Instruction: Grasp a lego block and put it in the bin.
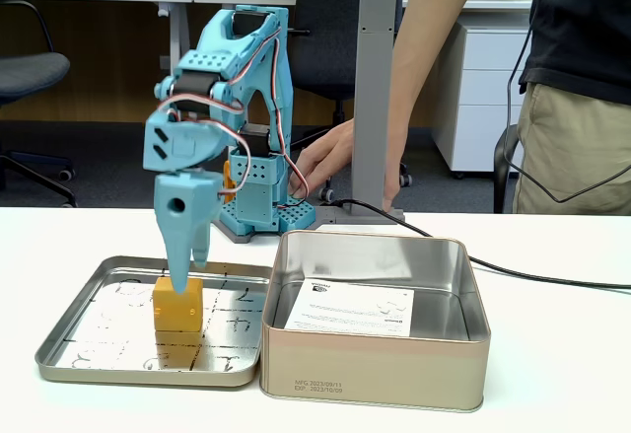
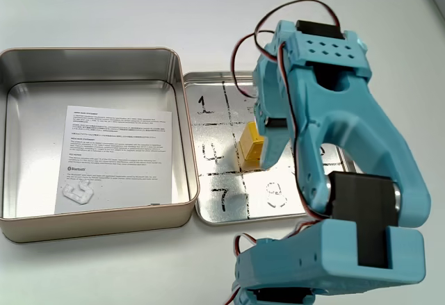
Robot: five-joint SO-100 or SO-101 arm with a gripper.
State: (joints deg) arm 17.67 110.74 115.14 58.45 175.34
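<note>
Both fixed views show the blue gripper [image 1: 187, 280] lowered onto the yellow block [image 1: 177, 305], which sits near the middle of the shallow tray [image 1: 59, 349] on its scribbled grid. Its jaws are part open at the top of the block, though whether they grip it I cannot tell. Touching the tray's edge stands the bin [image 1: 375, 364], holding a printed sheet [image 2: 118, 159]. A person's hand [image 1: 325, 162] rests behind the arm.

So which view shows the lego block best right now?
The fixed view from the side: the lego block shows mainly its front face on the tray, the end effector at its top. In the fixed view from above, the arm partly covers the block.
</note>
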